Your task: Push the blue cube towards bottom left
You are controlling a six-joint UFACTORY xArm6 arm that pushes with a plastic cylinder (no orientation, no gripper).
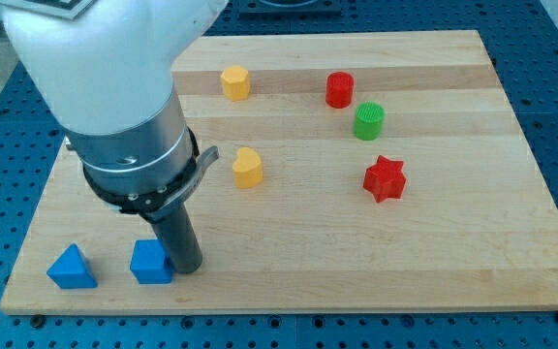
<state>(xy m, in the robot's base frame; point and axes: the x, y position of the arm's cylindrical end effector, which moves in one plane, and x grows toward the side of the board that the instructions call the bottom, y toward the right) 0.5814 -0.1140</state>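
Observation:
The blue cube (150, 263) sits near the view's bottom left of the wooden board (453, 242). My tip (186, 267) stands on the board right against the cube's right side, touching or nearly touching it. A blue triangular block (71, 268) lies to the cube's left, close to the board's bottom-left corner, with a small gap between the two.
A yellow block (235, 82) sits at top centre and a yellow heart-like block (247, 168) in the middle. A red cylinder (339, 89), a green cylinder (368, 121) and a red star (385, 178) stand to the right. The board's bottom edge runs just below the cube.

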